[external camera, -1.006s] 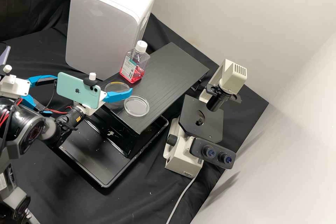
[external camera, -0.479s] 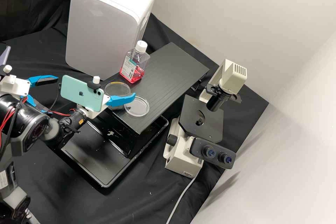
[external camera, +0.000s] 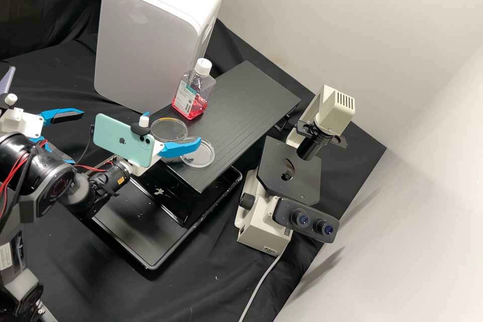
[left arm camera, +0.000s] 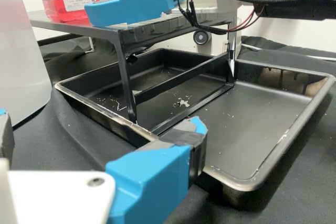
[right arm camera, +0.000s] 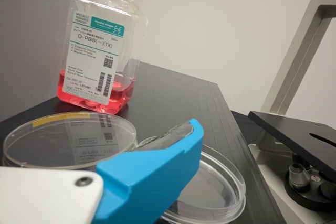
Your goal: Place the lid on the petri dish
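On raised black platform [external camera: 246,100]: lid [external camera: 168,130], flat, rim down, between the spread blue fingers of right gripper [external camera: 172,129]; contact with either finger not discernible. Just beside lid, toward microscope [external camera: 289,196]: petri dish [external camera: 200,155], open side up, uncovered, near edge crossed by the gripper's nearer finger [external camera: 181,147]; touching or not, cannot tell. Behind both, on same platform: bottle [external camera: 192,91] of red liquid, white cap, upright. Well apart from lid and dish, low beside the tray's rim: left gripper [left arm camera: 100,119], fingers wide apart, holding nothing. Under platform: shallow black tray [external camera: 136,234] on black cloth [external camera: 211,282]. Behind platform: large white rounded box [external camera: 151,30], then plain pale wall. At right wrist: teal phone [external camera: 123,138]. From right wrist view: amber strip along lid's rim, bottle's label mirrored in lid's flat top, dish's raised wall past the finger's tip. From left wrist view: platform's thin legs standing inside tray, pale flecks on tray floor, right gripper's finger above platform's edge. From high view: whole layout, microscope on cloth just beside tray, grey cable trailing from its base.
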Motion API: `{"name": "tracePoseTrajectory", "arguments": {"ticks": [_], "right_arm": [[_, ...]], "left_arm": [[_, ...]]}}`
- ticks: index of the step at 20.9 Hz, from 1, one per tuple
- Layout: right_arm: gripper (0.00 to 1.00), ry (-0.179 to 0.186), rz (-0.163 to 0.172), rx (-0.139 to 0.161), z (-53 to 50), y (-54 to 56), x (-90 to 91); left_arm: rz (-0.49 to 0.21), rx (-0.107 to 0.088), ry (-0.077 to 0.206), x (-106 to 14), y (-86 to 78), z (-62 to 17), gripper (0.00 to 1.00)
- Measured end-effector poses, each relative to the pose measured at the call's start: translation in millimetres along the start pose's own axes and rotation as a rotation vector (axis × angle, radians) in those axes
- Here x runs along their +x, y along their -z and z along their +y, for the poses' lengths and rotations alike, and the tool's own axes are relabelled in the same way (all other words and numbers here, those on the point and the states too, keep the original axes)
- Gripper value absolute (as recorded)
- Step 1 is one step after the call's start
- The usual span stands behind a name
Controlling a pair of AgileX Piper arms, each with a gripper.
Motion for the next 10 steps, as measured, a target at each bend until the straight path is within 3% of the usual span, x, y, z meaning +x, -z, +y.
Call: {"name": "tracePoseTrajectory", "arguments": {"ticks": [3,4,8,10], "right_arm": [[1.00,0.000,0.000,0.000,0.0,0.0,0.0],[0.00,0.000,0.000,0.000,0.0,0.0,0.0],[0.00,0.005,-0.003,0.052,-0.3,-2.7,0.5],[0.00,0.007,-0.002,0.060,0.0,-3.7,0.6]], "left_arm": [[0.000,0.000,0.000,0.0,0.0,0.0,1.00],[0.000,0.000,0.000,0.0,0.0,0.0,1.00],[0.000,0.000,0.000,0.0,0.0,0.0,1.00],[0.000,0.000,0.000,0.0,0.0,0.0,1.00]]}}
